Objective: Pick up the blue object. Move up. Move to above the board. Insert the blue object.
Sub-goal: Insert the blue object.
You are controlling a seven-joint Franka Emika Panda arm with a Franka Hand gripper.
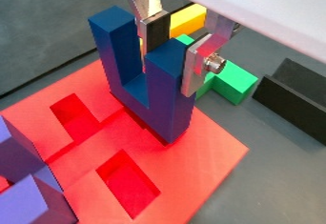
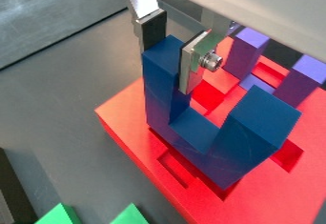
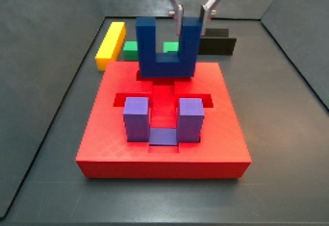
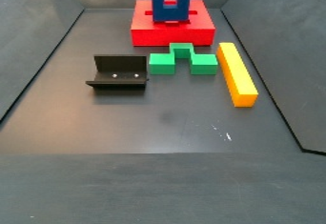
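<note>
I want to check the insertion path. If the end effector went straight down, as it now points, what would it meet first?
The end effector grips one prong of the blue object, which is above the board. Going down, the blue object's base would probably meet the board first, at the slot.

Purple U-shaped block (image 3: 164, 120) standing prongs up, green block (image 4: 182, 60) on the floor, long yellow bar (image 4: 237, 72) just beside it, dark fixture (image 4: 117, 73) near the green block's opposite side
</note>
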